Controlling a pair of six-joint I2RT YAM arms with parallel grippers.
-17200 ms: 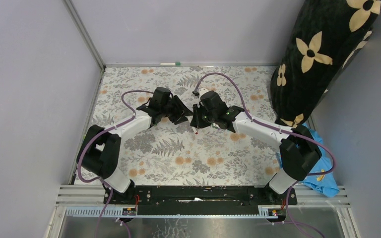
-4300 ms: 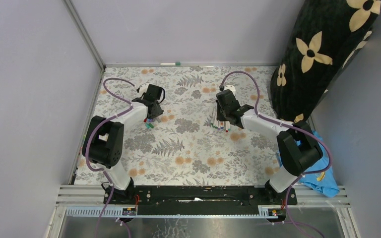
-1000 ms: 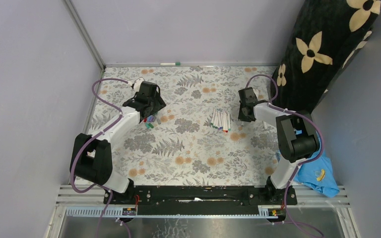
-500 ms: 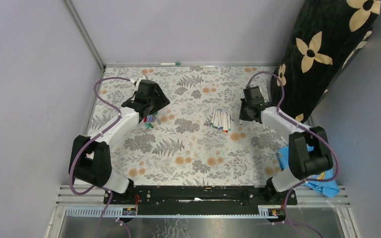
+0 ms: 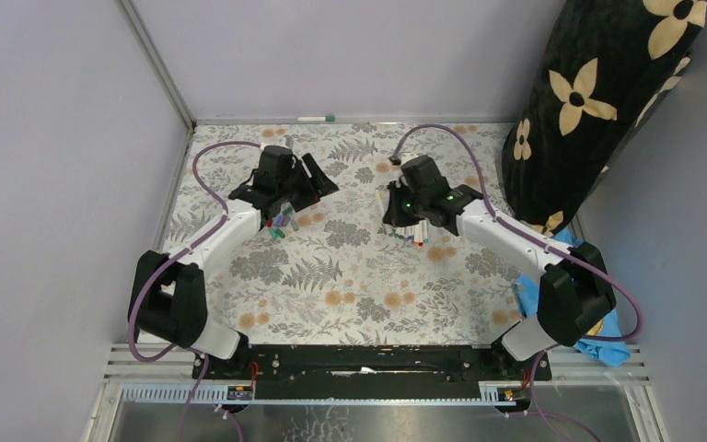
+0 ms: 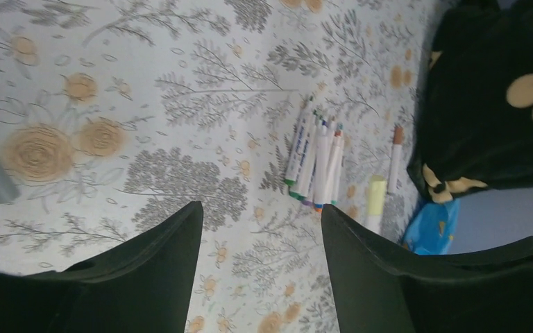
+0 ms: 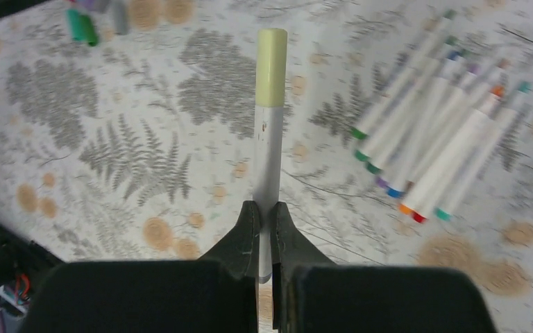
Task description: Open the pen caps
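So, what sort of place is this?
Probably a robot test cell: plain grey walls around a floral-covered table, left arm and right arm bolted to a rail, marker pens laid out.

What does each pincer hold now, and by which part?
The right pincer grips a white marker pen by its barrel, far from its pale yellow cap. The left pincer is open, holding nothing.
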